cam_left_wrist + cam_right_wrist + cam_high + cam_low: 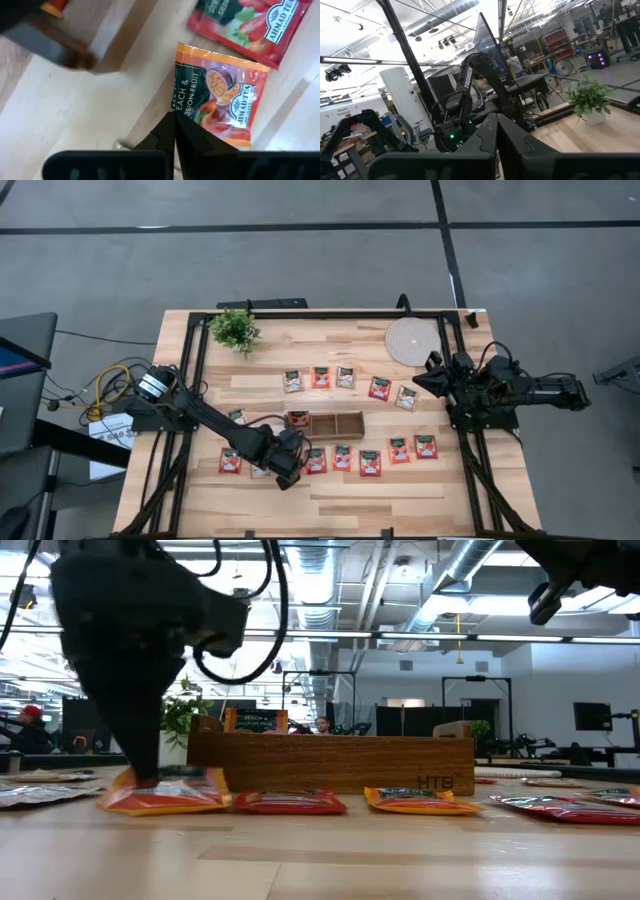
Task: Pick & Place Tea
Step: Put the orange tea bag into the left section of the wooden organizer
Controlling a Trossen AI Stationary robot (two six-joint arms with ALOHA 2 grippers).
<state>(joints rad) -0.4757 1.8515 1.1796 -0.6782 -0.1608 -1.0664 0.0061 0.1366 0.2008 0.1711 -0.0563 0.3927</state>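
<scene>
Left wrist view: left hand (175, 131) fully closed, fingertips meeting on near edge of orange-red flat square peach and passion fruit tea sachet (220, 95). Looks pinched, not lifted; sachet flat on light wooden counter (75, 115), extending forward from fingertips. Long brown wooden three-compartment tray (336, 423) just beyond left hand, so short carry. Red strawberry sachet (250, 22) near, past held one. Right hand (432, 377) closed, empty, parked well apart; left arm clearly nearer.

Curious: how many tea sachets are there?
14 sachets: five in the far row, seven in the near row, one in the tray, one by the left arm; some may be hidden.
</scene>
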